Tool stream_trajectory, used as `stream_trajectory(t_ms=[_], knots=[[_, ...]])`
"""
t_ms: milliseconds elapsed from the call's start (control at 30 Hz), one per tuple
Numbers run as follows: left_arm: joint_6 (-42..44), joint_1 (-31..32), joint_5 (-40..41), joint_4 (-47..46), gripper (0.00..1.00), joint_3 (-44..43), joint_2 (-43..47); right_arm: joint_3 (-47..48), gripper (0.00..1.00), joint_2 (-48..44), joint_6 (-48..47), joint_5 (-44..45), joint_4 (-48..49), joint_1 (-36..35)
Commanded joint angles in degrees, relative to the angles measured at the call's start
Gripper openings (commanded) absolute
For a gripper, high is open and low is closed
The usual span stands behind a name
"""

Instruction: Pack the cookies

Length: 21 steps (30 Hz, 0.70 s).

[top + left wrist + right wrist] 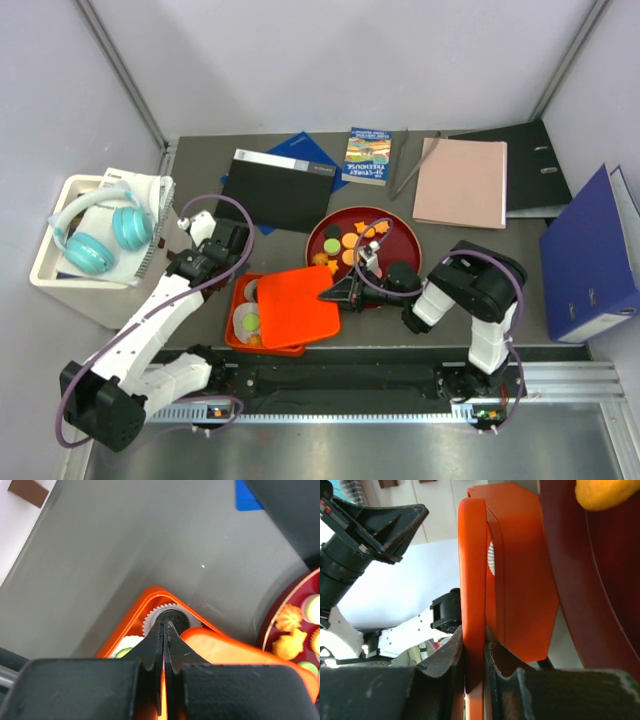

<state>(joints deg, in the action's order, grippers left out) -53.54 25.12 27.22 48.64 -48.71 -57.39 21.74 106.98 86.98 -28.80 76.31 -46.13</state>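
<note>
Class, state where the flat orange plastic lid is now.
In the top view the orange lid sits partly covering the orange box, left of the round red tray; the right gripper pinches its tray-side edge.

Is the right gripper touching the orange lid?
Touching. Right wrist view: the right gripper has its jaws clamped on both faces of the orange lid edge, no gap.

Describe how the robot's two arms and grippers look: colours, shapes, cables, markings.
Both the left arm and the right arm have white rounded link shells joined by bulky black joint housings. A thin purple cable loops loosely along each. The left gripper and the right gripper are matte black, with two flat tapering fingers whose inner edges are notched. No readable markings show.
</note>
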Motion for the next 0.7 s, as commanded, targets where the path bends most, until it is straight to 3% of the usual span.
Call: stream_trajectory(t_ms=[0,500,667], knots=[[-2.4,0.1,2.7,1.0,0.00,1.3,-0.7,-0.3,0.00,2.5,-1.9,3.0,16.0,-2.2],[-5.3,0.0,0.7,-0.3,0.00,7.4,0.0,5.2,0.00,9.5,-2.6,5.9,15.9,-5.2],[-4.6,0.0,1.3,-0.4,0.00,7.0,-0.2,6.1,0.22,10.6,-1.6,5.6,15.9,-6.1]])
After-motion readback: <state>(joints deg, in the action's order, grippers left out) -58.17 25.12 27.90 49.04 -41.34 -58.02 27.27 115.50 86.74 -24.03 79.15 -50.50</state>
